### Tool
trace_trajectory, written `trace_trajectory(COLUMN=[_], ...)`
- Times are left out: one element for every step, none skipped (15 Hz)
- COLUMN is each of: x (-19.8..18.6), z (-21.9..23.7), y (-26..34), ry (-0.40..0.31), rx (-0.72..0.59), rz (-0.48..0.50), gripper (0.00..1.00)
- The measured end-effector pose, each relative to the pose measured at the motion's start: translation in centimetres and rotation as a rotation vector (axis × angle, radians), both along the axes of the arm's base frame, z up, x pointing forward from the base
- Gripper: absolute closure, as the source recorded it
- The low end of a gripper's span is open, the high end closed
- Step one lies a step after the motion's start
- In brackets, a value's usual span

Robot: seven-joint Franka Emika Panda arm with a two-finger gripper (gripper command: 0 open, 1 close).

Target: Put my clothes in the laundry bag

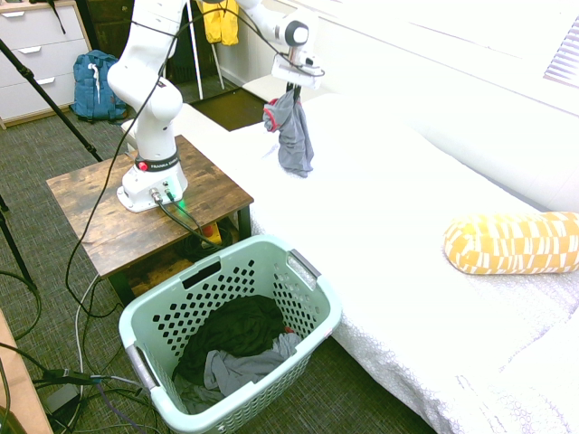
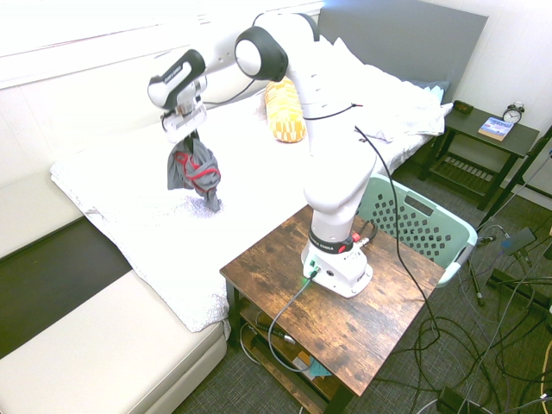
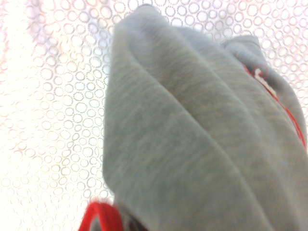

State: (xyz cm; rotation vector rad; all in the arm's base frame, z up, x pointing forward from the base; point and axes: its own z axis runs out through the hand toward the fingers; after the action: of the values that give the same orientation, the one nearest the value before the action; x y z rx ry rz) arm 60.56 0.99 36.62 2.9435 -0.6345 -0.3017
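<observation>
The arm stands bolted to a dark, rustic wooden side table (image 1: 109, 208) pushed up against the bed (image 1: 389, 235), and it reaches out over the mattress with its gripper (image 1: 291, 90) clenched on the top of my clothes (image 1: 292, 131), the little grey garment with the red-pink trim. The cloth hangs straight down in a limp bunch, lifted clear above the white bedspread (image 2: 155, 216), whose cover is printed all over with tiny circles, plain to see close up in the wrist view behind the grey folds (image 3: 192, 144). A yellow bolster pillow with white markings (image 1: 511, 242) lies further along the bed, well apart from the hanging garment. On the floor at the foot of the side table, tucked against the bed's edge, sits the laundry bag (image 1: 312, 276), a mint-green perforated basket with grey handles; a black garment (image 1: 231, 330) and a plain grey one (image 1: 240, 369) lie crumpled inside it already. The floor is a grey-green carpet (image 1: 36, 154). Over by the white drawers (image 1: 36, 54) a blue backpack (image 1: 93, 86) leans on the floor, and something yellow (image 1: 220, 20) hangs at the back of the room. From the other side, a dark nightstand (image 2: 483, 134) beside the grey headboard (image 2: 405, 43) carries a small alarm clock (image 2: 514, 113) and a book (image 2: 496, 128).
</observation>
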Motion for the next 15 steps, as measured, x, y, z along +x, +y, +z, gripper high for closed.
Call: trace_trajectory(x=[-1.4,-3.6,-6.5,-9.6,-13.0,-16.7,-20.4,-23.7,-26.5,-29.3,-31.9,-34.3,-36.5,-38.5,-40.5], z=[4.9,9.3,12.8,15.2,17.1,19.0,21.0,22.4,22.9,22.1,20.6,18.6,16.2,13.9,11.4], y=[-1.7,-3.4,-5.5,-7.8,-10.4,-13.3,-16.5,-19.8,-23.1,-26.3,-28.7,-30.7,-32.3,-33.5,-34.5], ry=[0.014,0.047,0.097,0.148,0.213,0.296,0.371,0.438,0.491,0.55,0.616,0.666,0.685,0.682,0.677], rx=[0.011,0.029,0.037,0.033,0.033,0.03,0.016,-0.002,-0.029,-0.048,-0.055,-0.06,-0.063,-0.071,-0.087], rz=[0.026,0.065,0.103,0.122,0.133,0.133,0.117,0.09,0.053,0.015,-0.019,-0.043,-0.071,-0.1,-0.12], gripper=[1.0,1.0,1.0,1.0,1.0,1.0,1.0,1.0,1.0,1.0,1.0,1.0,1.0,1.0,1.0])
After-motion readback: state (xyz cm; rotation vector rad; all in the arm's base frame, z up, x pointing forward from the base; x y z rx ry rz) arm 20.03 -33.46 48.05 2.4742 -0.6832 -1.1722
